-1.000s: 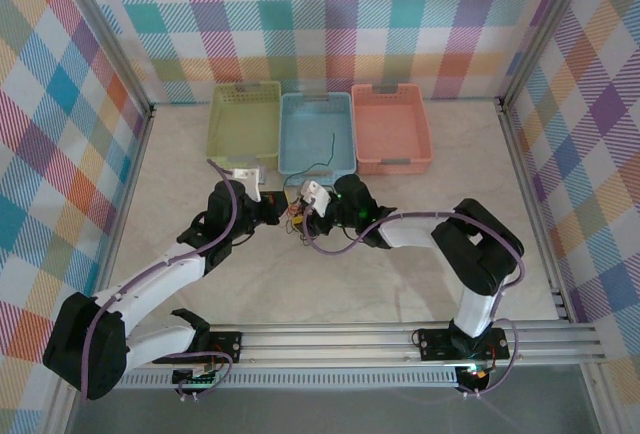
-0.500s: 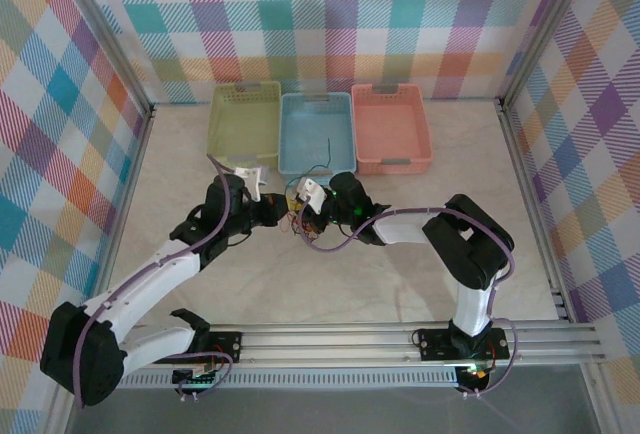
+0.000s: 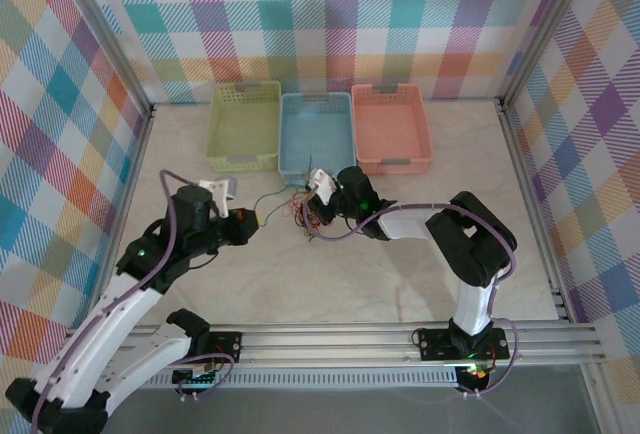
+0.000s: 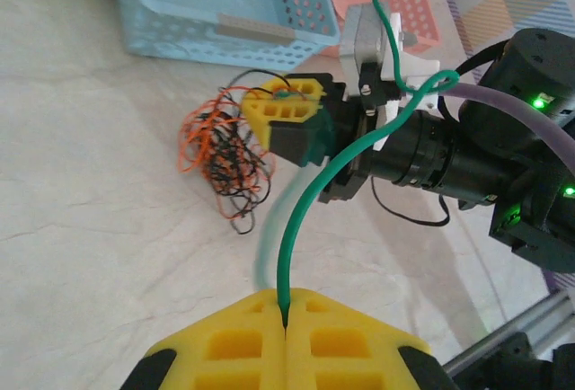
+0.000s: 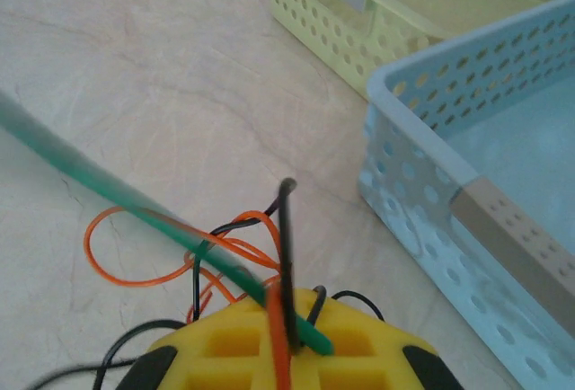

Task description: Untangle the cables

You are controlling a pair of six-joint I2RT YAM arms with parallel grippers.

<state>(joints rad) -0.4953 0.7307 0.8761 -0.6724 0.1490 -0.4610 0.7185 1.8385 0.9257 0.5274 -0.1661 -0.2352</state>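
Observation:
The cables lie as a small orange and black tangle on the table in front of the blue basket. My left gripper is shut on a green cable, which is pinched between its yellow pads. That green cable rises toward the right arm's wrist. My right gripper sits at the tangle's right edge. Its yellow fingers are closed. In the right wrist view the right gripper is shut on black and orange strands.
Three baskets stand in a row at the back: green, blue and pink. The blue basket's wall is close behind the right gripper. Bare table lies to the left and front.
The right gripper has shut on the tangle. My left arm has drawn back to the left with the green cable, stretching it away from the tangle and the right gripper.

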